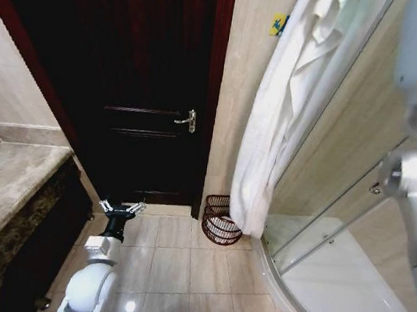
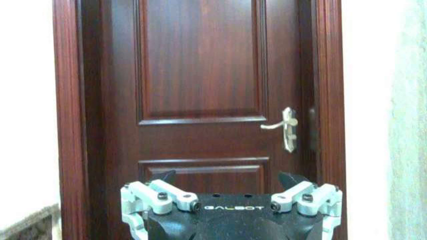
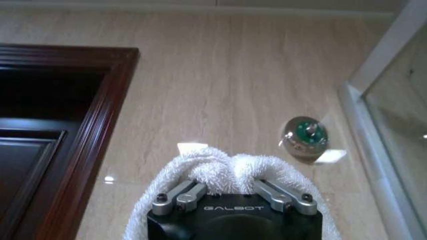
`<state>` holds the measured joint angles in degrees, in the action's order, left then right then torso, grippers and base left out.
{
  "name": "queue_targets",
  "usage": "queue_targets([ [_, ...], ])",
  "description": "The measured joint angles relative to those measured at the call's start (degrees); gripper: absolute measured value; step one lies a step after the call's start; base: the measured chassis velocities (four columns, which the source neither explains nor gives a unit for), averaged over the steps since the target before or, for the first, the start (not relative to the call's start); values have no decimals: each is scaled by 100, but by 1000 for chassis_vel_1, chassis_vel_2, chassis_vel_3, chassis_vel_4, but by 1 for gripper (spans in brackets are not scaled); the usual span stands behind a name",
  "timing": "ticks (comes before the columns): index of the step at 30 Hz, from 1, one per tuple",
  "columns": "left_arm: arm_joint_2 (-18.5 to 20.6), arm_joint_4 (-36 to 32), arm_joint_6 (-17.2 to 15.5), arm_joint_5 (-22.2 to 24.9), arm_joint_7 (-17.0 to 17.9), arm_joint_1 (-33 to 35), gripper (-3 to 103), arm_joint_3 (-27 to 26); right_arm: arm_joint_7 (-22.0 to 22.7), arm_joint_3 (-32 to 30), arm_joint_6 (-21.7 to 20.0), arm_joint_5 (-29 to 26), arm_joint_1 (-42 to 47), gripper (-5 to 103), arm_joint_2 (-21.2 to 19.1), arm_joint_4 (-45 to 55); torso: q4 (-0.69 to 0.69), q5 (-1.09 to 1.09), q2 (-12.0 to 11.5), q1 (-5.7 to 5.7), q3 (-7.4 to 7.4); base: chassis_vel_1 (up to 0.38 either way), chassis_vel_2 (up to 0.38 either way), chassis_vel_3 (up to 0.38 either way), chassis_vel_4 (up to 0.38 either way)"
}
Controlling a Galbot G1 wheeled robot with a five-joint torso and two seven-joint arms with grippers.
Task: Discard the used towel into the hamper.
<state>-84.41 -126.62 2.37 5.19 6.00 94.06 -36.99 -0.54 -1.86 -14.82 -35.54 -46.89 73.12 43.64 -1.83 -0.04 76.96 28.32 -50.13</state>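
A long white towel (image 1: 274, 118) hangs from the top of the head view down to just above the hamper (image 1: 220, 220). The hamper is a small dark reddish-brown open-weave basket on the floor, against the wall beside the door. The towel's lower end overlaps the basket's right rim. In the right wrist view my right gripper (image 3: 230, 187) is shut on a bunched fold of the towel (image 3: 213, 165), held high near the beige wall. My left gripper (image 1: 122, 208) hangs low over the floor tiles, left of the hamper. It faces the door with its fingers (image 2: 167, 178) spread open and holds nothing.
A dark wooden door (image 1: 149, 80) with a metal handle (image 1: 188, 120) stands shut ahead. A stone counter (image 1: 8, 177) runs along the left. A curved glass shower enclosure (image 1: 334, 247) fills the right. Beige floor tiles (image 1: 180, 267) lie between them.
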Motion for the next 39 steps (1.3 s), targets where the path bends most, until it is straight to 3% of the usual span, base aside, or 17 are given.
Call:
queue_targets([
  [6,27,-40,124,108,1,26,100,-70,-9,-63,-179,117,184,8,48,153,1,6,0,0,-1,0,0,0,0],
  [12,62,27,134,161,2,-67,100,-46,388,-66,-280,35,395,8,78,420,0,4,-1,1,-1,0,0,0,0],
  [39,191,-69,40,121,5,-202,100,301,499,358,-421,-335,250,8,-109,675,0,5,1,1,-1,-29,35,30,-33],
])
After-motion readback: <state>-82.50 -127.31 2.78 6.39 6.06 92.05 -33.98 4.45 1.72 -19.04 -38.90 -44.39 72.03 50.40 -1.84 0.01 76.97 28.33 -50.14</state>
